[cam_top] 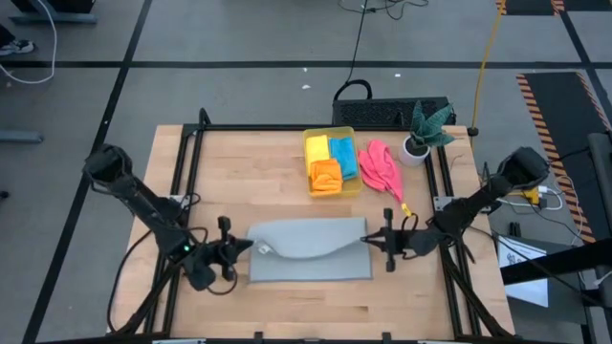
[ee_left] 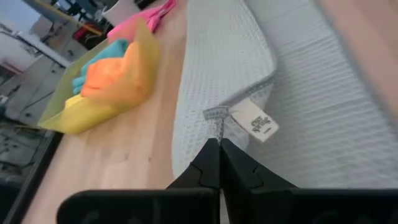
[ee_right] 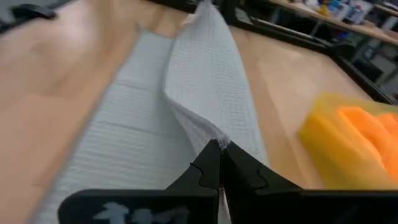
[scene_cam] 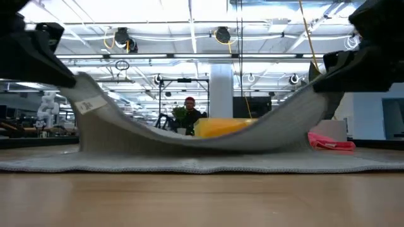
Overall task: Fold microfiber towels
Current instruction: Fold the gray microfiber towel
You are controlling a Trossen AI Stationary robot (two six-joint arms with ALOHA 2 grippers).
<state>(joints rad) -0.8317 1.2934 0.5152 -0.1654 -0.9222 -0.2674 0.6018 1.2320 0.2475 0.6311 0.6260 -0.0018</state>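
We're mid first fold on the grey towel (cam_top: 311, 251) at worktop centre: left claw (cam_top: 243, 247) and right claw (cam_top: 371, 239) pinched shut on its 12 o'clock corners, next carry both toward 6 o'clock, edges aligned.

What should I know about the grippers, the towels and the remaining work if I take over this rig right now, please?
Left gripper: shut on the grey towel, holding its tagged corner off the table.
Right gripper: shut on the opposite corner, also raised.
The towel's far edge is lifted and sags between them; its near part lies flat.
Yellow bin: orange towel and blue towel inside.
Pink towel: loose beside the bin.
Left: finish the grey fold, then the pink.
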